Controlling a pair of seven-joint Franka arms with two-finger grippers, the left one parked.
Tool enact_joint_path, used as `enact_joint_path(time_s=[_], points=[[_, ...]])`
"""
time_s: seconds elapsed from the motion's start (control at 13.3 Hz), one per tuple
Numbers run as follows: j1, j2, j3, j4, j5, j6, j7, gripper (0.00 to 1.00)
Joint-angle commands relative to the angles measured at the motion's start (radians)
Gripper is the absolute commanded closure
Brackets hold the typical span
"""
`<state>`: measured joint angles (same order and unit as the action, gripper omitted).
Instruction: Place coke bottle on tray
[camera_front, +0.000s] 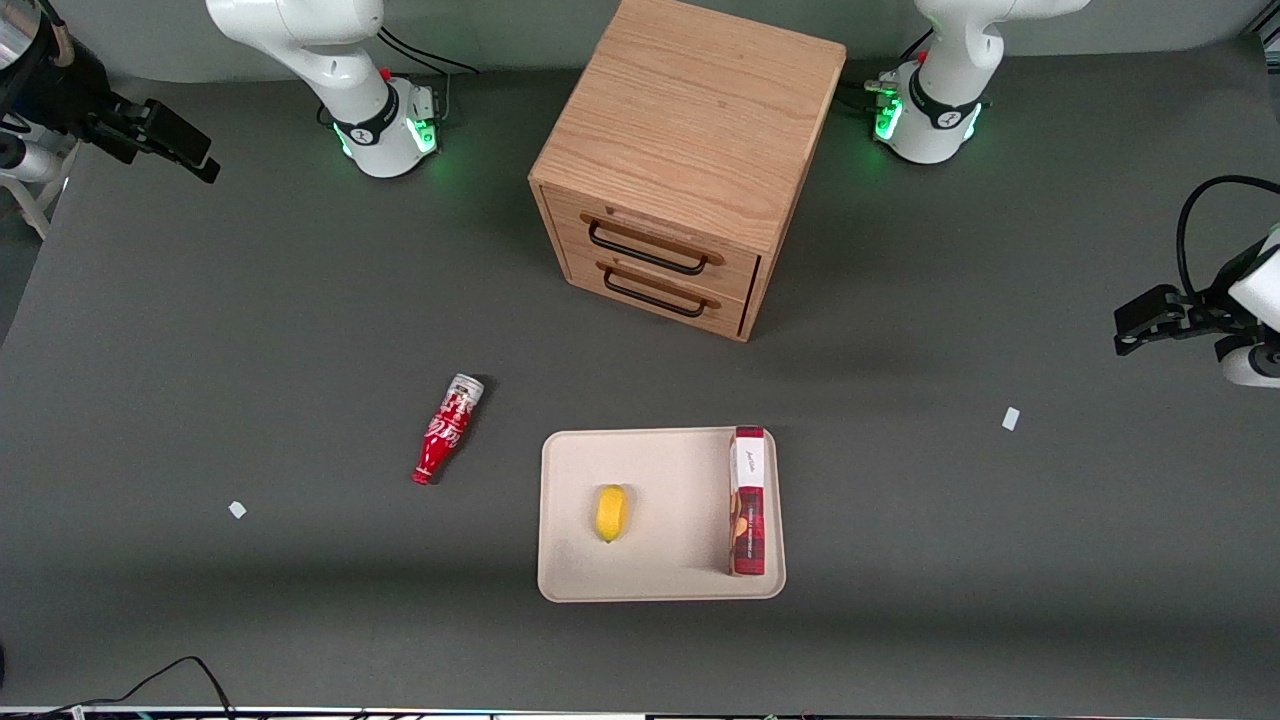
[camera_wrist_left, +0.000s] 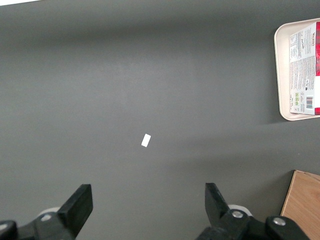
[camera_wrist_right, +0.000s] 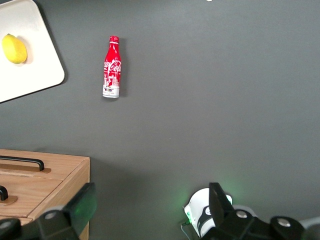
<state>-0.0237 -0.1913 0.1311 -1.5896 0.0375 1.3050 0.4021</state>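
Now I see one coke bottle (camera_front: 448, 429) lying on the table (camera_front: 200, 350), well apart from my released claw (camera_front: 170, 148). One tray (camera_front: 660, 585) carries one lemon (camera_front: 611, 512) and one box (camera_front: 747, 500).

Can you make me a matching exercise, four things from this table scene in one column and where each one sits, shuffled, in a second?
Things:
1. small red coke bottle
2. yellow lemon
3. red-and-white rectangular box
4. right arm's gripper

Places:
A. on its edge along the cream-beige tray's rim
B. lying on the table beside the tray
C. raised, toward the working arm's end
D. on the tray floor, apart from the box

Pairs: 1-B, 2-D, 3-A, 4-C
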Motion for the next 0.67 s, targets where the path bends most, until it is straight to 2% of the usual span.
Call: enact_joint_path(time_s=[0.0,0.45,0.6], points=[[0.004,0.018,-0.033,0.011,0.030,0.013,-0.017,0.00],[0.018,0.042,-0.021,0.055,0.027,-0.013,-0.039,0.00],[0.018,0.169,0.031,0.182,0.030,-0.013,-0.005,0.00]])
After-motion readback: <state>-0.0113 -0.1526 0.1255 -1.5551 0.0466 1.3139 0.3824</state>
